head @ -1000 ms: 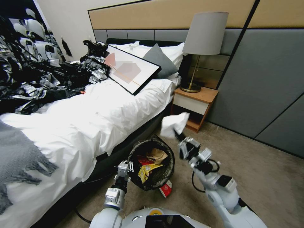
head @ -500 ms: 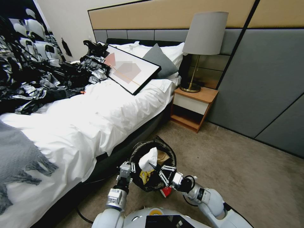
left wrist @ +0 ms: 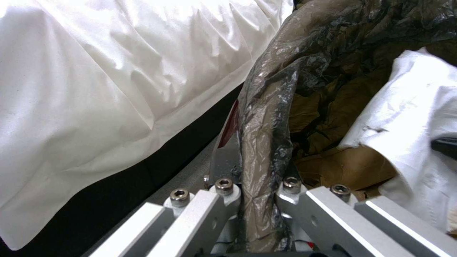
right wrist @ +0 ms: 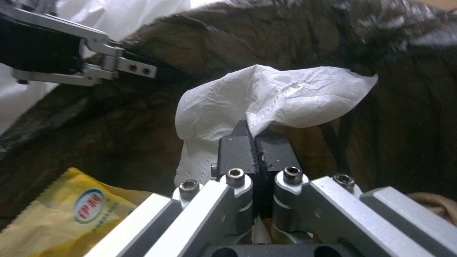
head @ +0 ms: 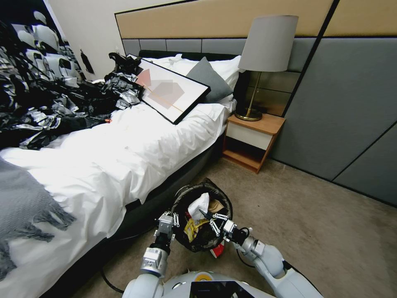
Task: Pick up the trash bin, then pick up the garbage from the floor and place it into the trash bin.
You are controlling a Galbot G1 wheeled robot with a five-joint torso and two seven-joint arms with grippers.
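Now right gripper point(right wrist: 255, 137) fingers point(right wrist: 233, 150) pinch white tissue point(right wrist: 266, 96) tight.

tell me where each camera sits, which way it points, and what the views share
Head view: on the robot's head, looking forward and down at the trash bin beside the bed; both arms show.
Left wrist view: on the left arm, looking along the left gripper, shut on the bin's bagged rim.
Right wrist view: on the right arm, looking into the bin; the right gripper pinches a white tissue.
Shared: bin and tissue appear in all three.
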